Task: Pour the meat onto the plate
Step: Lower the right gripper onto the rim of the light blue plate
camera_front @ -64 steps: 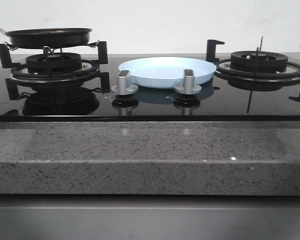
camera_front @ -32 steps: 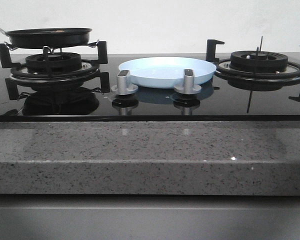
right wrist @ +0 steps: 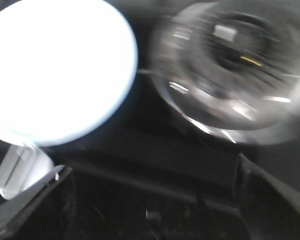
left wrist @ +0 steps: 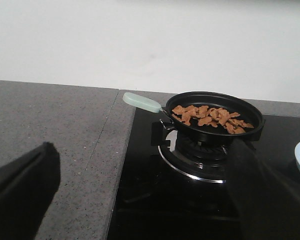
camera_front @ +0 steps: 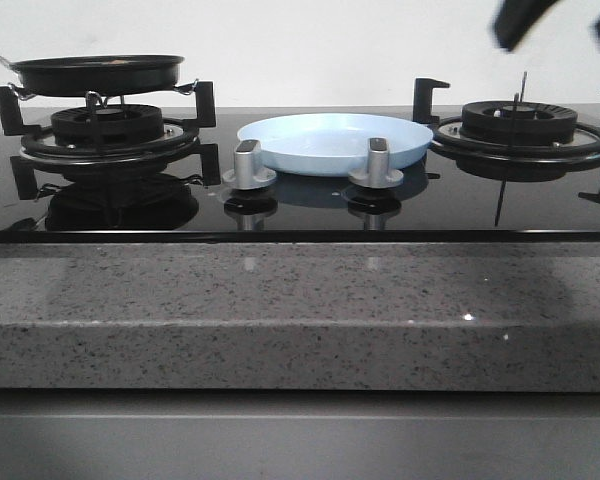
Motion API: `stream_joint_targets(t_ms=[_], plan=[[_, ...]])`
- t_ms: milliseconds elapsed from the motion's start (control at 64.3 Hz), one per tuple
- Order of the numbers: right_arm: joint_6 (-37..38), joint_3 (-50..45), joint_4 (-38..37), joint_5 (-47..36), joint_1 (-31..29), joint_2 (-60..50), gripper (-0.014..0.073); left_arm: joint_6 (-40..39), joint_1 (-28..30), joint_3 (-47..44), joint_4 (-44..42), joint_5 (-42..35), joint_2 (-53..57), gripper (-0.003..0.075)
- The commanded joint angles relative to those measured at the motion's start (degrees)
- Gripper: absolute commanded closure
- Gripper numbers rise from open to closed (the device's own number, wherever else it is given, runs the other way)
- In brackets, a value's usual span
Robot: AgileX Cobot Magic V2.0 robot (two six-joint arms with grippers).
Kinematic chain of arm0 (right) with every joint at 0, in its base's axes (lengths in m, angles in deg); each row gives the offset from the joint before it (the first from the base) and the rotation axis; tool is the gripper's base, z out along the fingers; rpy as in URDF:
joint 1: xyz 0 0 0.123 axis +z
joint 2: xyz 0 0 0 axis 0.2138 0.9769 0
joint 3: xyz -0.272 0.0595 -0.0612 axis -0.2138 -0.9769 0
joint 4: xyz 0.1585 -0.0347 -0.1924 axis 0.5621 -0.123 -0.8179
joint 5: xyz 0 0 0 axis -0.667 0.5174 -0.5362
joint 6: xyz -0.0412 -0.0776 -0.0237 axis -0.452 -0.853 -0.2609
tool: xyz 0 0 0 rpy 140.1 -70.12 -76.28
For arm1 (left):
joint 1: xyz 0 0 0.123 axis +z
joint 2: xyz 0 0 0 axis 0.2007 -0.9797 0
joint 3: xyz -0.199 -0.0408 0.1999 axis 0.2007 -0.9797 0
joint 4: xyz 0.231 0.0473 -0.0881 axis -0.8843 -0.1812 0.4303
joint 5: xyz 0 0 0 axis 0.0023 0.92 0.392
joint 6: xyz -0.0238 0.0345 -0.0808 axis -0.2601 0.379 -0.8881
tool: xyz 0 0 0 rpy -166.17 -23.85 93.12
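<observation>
The meat [left wrist: 210,116], a heap of small tan-brown strips, lies in a black frying pan [left wrist: 215,120] with a pale green handle [left wrist: 141,102]. The pan [camera_front: 98,72] stands on the left burner. The pale blue plate [camera_front: 335,140] rests on the glass hob between the burners and holds nothing; it looks washed out white [right wrist: 55,70] in the right wrist view. My left gripper [left wrist: 145,200] is open, short of the pan and off its handle. My right gripper [camera_front: 565,22] is open, blurred, high above the right burner.
The right burner [camera_front: 520,125] with its black pan supports stands bare beside the plate. Two silver knobs [camera_front: 248,165] [camera_front: 377,162] rise in front of the plate. A speckled grey counter [camera_front: 300,310] runs along the hob's front and left [left wrist: 50,130].
My right gripper has come into the front view at the top right, blurred by motion. Pan and plate have not moved.
</observation>
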Motion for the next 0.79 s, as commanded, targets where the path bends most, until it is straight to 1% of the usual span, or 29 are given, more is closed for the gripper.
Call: stream_joint_targets(t_ms=[0, 155, 218, 264, 389, 497, 637, 777], plan=[[-0.96, 7.94, 0.78, 0.76, 1.49, 4.01, -0.0058, -0.27, 0.11, 2.09, 0.0, -4.98, -0.5, 0.0063], [-0.98, 19.82, 0.78, 7.52, 2.0, 13.33, -0.0056, -0.27, 0.11, 2.09, 0.0, -4.98, -0.5, 0.0063], [-1.1, 24.08, 0.78, 10.68, 2.0, 17.07, -0.0038, -0.27, 0.11, 2.09, 0.0, -4.98, -0.5, 0.0063], [-1.45, 27.73, 0.78, 12.66, 2.0, 19.55, -0.0011, -0.27, 0.11, 2.09, 0.0, -4.98, -0.5, 0.0063], [-2.13, 36.04, 0.78, 17.03, 2.0, 25.99, 0.0105, -0.27, 0.11, 2.09, 0.0, -4.98, -0.5, 0.0063], [-2.56, 42.16, 0.78, 19.73, 2.0, 30.8, 0.0167, -0.27, 0.11, 2.09, 0.0, -4.98, -0.5, 0.0063], [-3.0, 48.21, 0.78, 23.41, 2.0, 35.82, 0.0195, -0.27, 0.11, 2.09, 0.0, -4.98, -0.5, 0.0063], [-3.11, 52.26, 0.78, 26.0, 2.0, 39.37, 0.0195, -0.27, 0.11, 2.09, 0.0, -4.98, -0.5, 0.0063]])
